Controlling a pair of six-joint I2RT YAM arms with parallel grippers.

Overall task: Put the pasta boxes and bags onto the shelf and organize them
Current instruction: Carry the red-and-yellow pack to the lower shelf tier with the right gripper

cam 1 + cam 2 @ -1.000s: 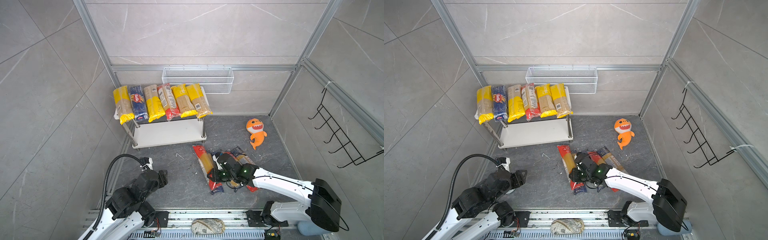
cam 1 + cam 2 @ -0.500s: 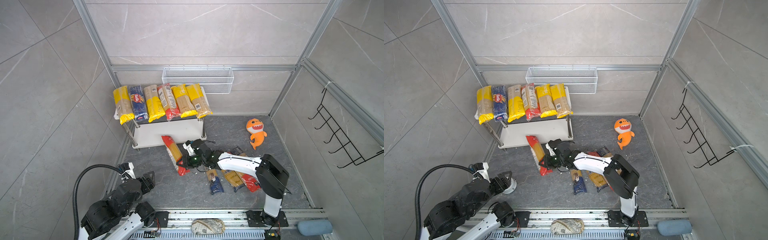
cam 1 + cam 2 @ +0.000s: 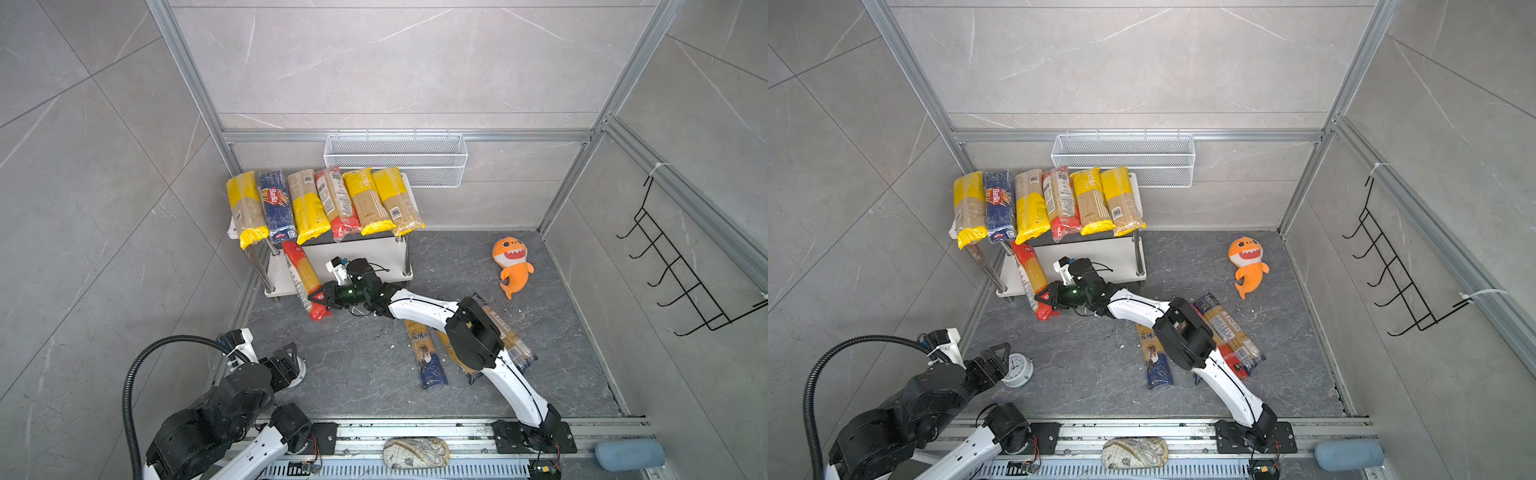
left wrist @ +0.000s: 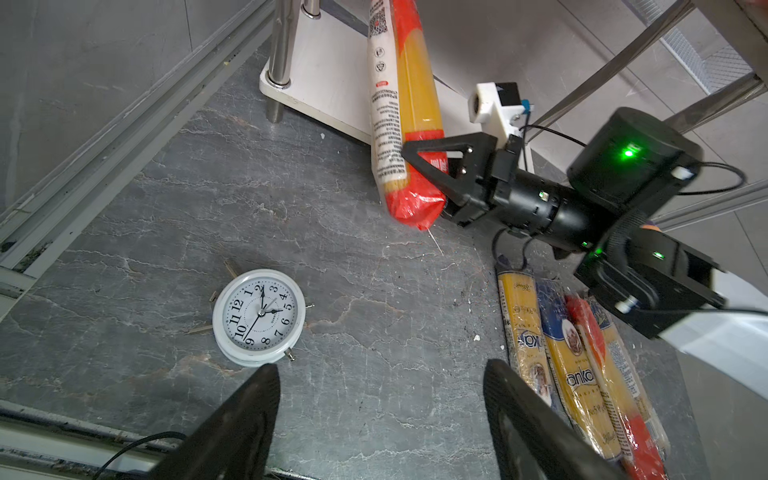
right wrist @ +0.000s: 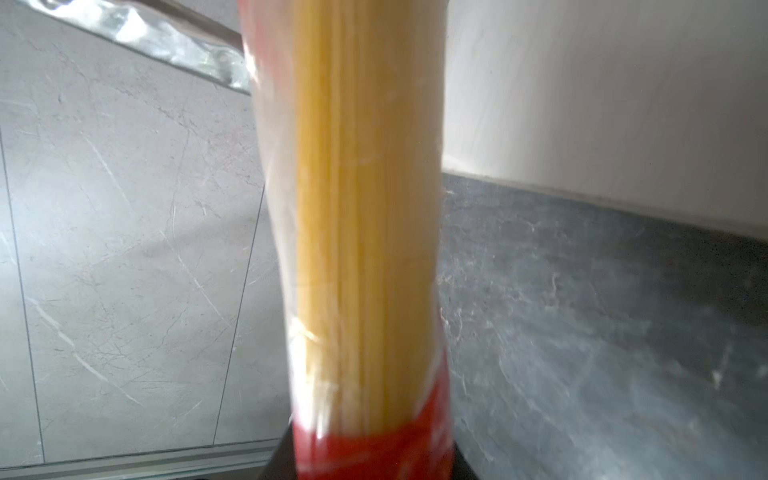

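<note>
Toward a top view's lower left, the left gripper (image 3: 995,358) hangs spread near a clock (image 3: 1017,370). At center, the right gripper (image 3: 1044,297) pinches a red-ended spaghetti pack (image 3: 1030,272) tilted over the shelf's (image 3: 1104,252) lower board; further right, other packs (image 3: 1229,328) lie on the floor (image 3: 1092,374).

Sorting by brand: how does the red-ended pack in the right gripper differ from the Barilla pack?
The red-ended pack is clear, showing yellow spaghetti; the Barilla pack is dark blue. The red-ended pack is gripped in the right gripper; the Barilla pack lies atop the shelf, in a row. Both are long and narrow.
</note>
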